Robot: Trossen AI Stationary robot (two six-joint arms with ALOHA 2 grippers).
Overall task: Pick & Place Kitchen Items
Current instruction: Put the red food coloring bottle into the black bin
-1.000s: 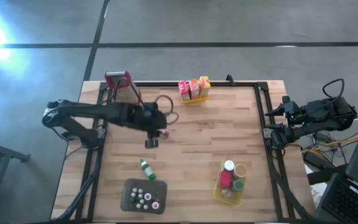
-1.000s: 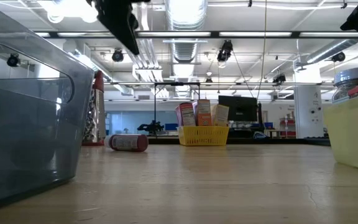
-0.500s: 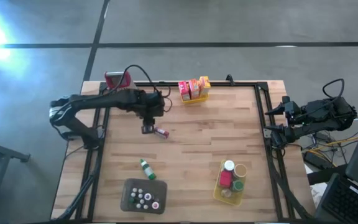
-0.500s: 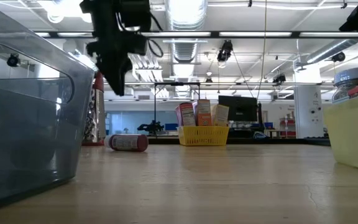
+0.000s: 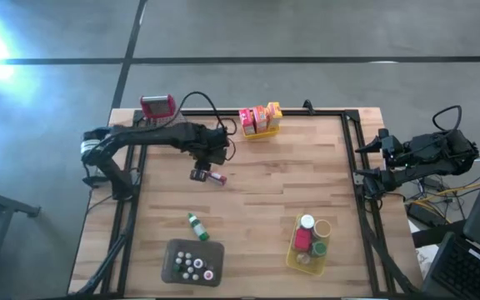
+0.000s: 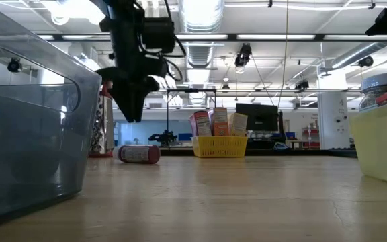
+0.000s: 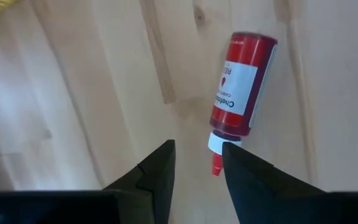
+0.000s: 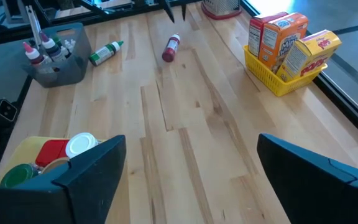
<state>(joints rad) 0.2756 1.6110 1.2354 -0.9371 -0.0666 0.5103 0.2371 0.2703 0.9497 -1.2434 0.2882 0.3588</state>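
— So what does the left gripper [image 5: 200,175] hang over?

— Over a small red bottle [image 7: 238,87] lying on its side on the wooden surface [image 5: 265,208], in the far-left part. It has a red body, a white label with dark print, a white collar and a thin red nozzle. In the left wrist view the nozzle end sits just beside the tip of one dark finger [image 7: 244,163]. The fingers stand a narrow way apart with nothing between them, and in the low view the gripper [image 6: 132,114] is clearly above the bottle [image 6: 137,154], not touching it.

— Other items?

— A green bottle [image 5: 196,225] lies on its side nearer the front left. In front of it in that corner a grey tray [image 5: 172,260] holds several tiny bottles with coloured caps [image 5: 193,267]. A yellow basket [image 5: 262,132] at the far edge holds orange and yellow boxes [image 5: 260,117]. A second yellow basket [image 5: 292,250] at the front right carries jars [image 5: 311,235] with white, red and green lids.

— And room to move?

— Plenty. The middle of the surface is bare wood, and the red bottle lies well apart from the far basket and the green bottle. A grater with a red handle [image 5: 157,106] stands at the far-left corner. A dark frame rail [image 5: 350,158] runs along the edges.

— The right arm?

— The right gripper [image 8: 188,177] is parked off the right edge, fingers spread wide, holding nothing.
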